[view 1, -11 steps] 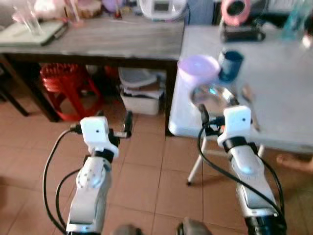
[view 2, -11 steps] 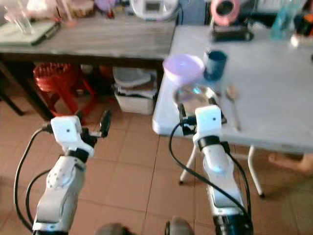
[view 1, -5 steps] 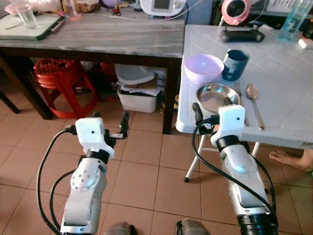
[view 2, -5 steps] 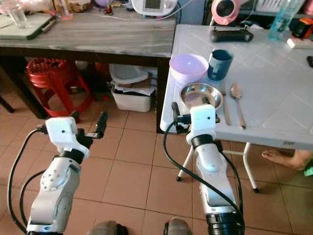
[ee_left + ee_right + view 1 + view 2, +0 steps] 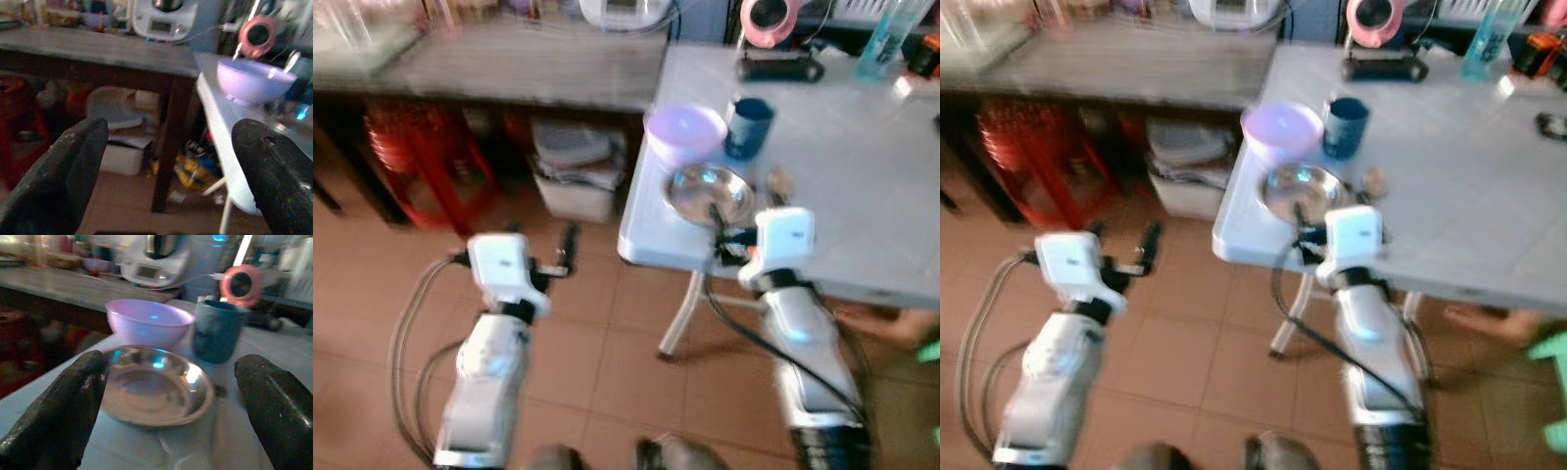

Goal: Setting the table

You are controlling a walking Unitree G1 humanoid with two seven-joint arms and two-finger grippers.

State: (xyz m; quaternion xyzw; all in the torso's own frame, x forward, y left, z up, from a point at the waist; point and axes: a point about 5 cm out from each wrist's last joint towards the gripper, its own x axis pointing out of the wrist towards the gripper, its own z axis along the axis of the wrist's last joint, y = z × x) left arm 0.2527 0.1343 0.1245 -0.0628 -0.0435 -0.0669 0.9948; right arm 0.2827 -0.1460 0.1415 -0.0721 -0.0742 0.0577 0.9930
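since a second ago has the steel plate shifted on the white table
No. The steel plate sits by the white table edge, just in front of the purple bowl, as before; the camera moved.

Both arms forward, left hand [image 5: 161,161] and right hand [image 5: 166,406] seemingly open, empty.

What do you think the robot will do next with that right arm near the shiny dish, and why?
Probably ease the right gripper forward and down toward the steel plate. Its fingers are spread wide well above the table near the plate, which lies at the white table's near corner in front of the purple bowl and blue cup.
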